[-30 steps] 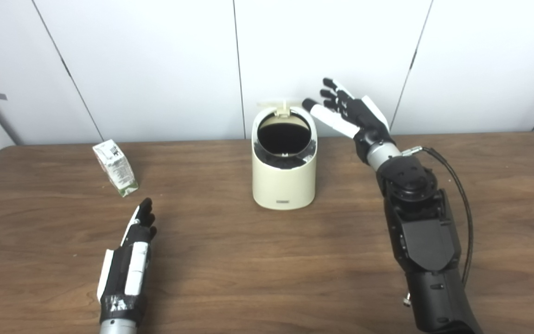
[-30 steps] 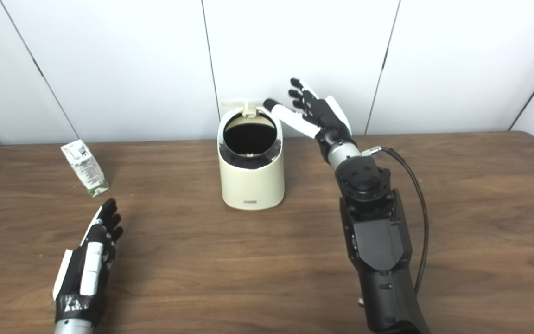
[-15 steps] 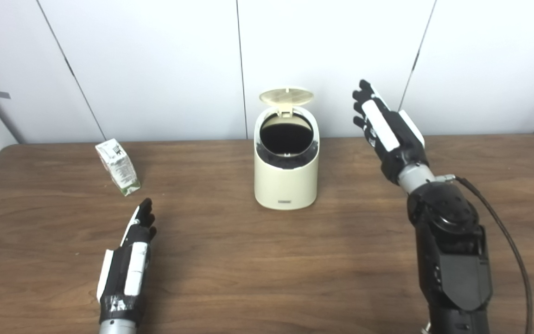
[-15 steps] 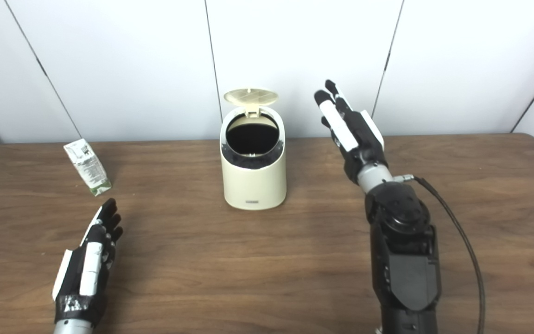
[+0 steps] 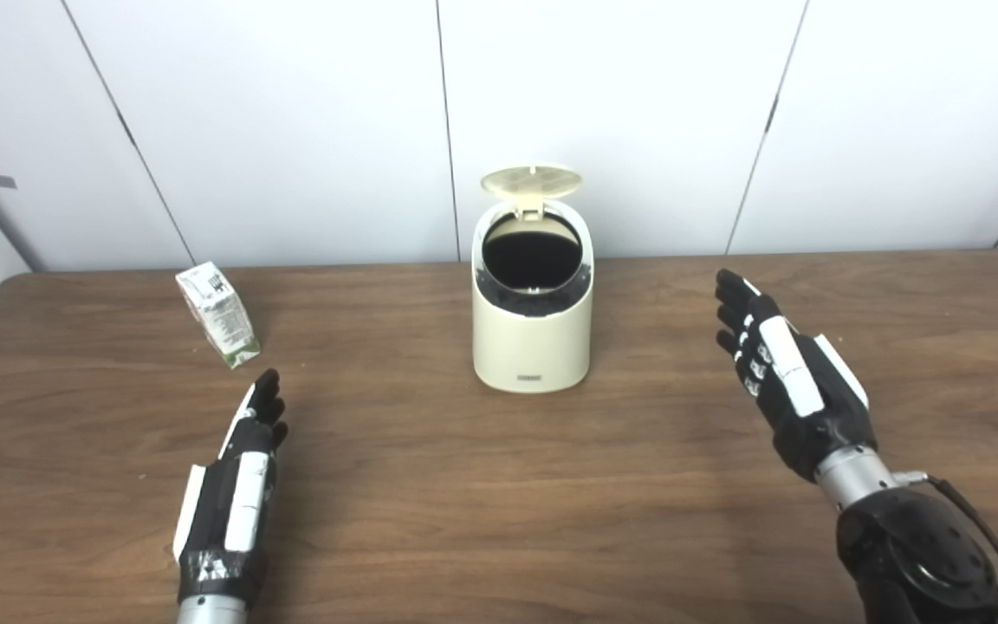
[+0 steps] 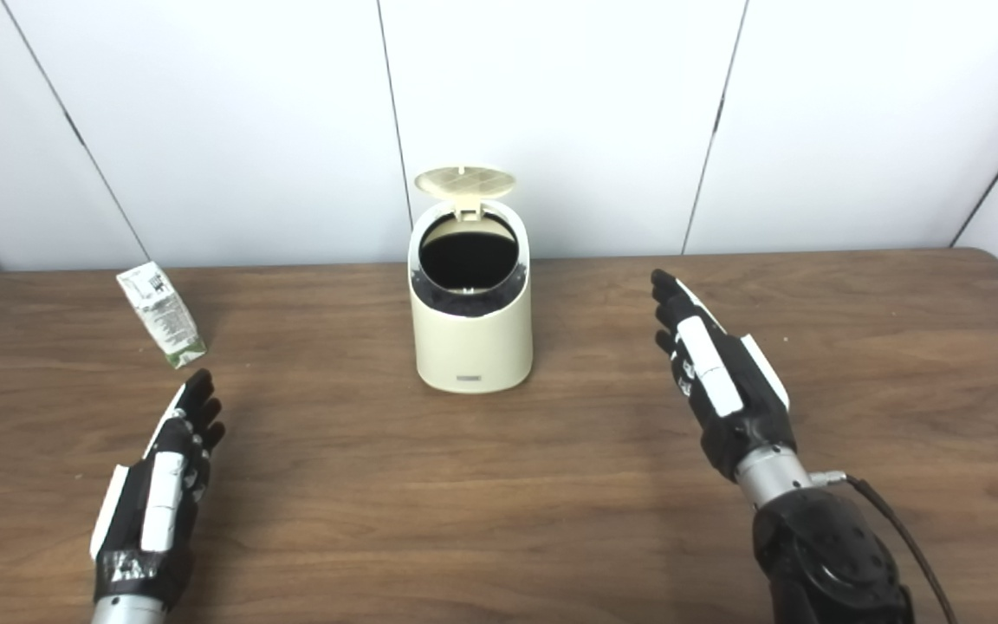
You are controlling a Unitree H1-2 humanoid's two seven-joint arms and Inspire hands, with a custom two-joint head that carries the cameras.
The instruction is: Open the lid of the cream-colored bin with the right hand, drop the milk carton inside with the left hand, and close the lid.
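Note:
The cream-colored bin (image 5: 532,334) stands at the middle back of the table, its lid (image 5: 531,180) flipped up and its dark inside showing. The milk carton (image 5: 217,315), white with green print, stands tilted at the back left. My left hand (image 5: 239,468) is open and empty, low over the table in front of the carton, apart from it. My right hand (image 5: 789,381) is open and empty, to the right of the bin and nearer to me, well clear of it.
The brown wooden table (image 5: 499,494) stretches wide in front of the bin. A white panelled wall (image 5: 291,121) stands right behind the table's far edge. A black cable (image 6: 897,537) runs along my right forearm.
My right hand has left the lid, swung right and drawn back low toward me. The lid has stayed up. My left hand and the carton have hardly moved.

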